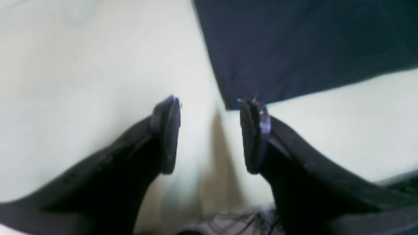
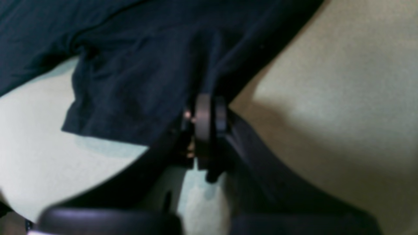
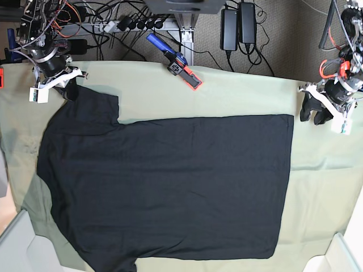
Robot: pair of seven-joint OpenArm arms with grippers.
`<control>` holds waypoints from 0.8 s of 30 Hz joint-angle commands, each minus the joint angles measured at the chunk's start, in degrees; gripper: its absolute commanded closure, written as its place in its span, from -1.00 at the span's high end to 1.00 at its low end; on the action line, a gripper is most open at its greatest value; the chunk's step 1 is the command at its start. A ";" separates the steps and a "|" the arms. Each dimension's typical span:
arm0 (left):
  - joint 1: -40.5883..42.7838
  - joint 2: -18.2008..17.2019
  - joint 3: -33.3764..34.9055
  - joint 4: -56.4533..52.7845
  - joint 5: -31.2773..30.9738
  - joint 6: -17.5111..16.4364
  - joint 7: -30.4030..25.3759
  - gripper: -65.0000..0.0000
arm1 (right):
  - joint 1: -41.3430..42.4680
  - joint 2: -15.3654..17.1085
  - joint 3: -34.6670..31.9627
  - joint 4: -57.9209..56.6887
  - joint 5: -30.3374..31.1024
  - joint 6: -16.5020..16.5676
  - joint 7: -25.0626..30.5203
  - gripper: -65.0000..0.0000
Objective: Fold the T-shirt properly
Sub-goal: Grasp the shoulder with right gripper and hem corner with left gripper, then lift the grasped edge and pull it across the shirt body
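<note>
The black T-shirt [image 3: 170,181] lies spread flat on the pale green cloth [image 3: 238,96], sleeves at the left, hem at the right. My right gripper [image 3: 71,89] is at the far left sleeve. In the right wrist view it [image 2: 212,111] is shut on the edge of the T-shirt [image 2: 137,65] next to the sleeve. My left gripper [image 3: 316,115] hangs just right of the hem's far corner. In the left wrist view it [image 1: 210,111] is open and empty, with the T-shirt's corner [image 1: 294,42] just beyond the fingertips [image 1: 256,114].
A blue and red tool [image 3: 176,62] lies on the cloth's far edge. Power bricks [image 3: 238,25] and cables lie behind the table. White bins stand at the near left corner [image 3: 14,238] and the near right corner [image 3: 340,255].
</note>
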State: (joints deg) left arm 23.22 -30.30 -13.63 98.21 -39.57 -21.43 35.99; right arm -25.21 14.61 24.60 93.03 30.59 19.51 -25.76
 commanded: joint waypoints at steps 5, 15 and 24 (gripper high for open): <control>-3.43 -0.42 2.51 -3.37 -3.08 -0.22 0.46 0.02 | -0.07 0.59 0.11 0.59 -0.20 1.55 0.02 -1.00; -5.64 4.17 7.43 -3.52 -1.29 -0.22 0.37 0.02 | -0.37 0.61 0.13 0.59 -0.22 1.55 0.00 -1.00; -11.02 6.99 7.72 -12.22 0.15 -0.04 0.02 0.02 | -0.35 0.61 0.13 0.59 -0.20 1.55 0.00 -1.00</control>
State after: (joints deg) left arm 12.43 -22.81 -5.74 85.91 -40.91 -22.11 34.50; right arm -25.26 14.59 24.60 93.03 30.59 19.51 -25.76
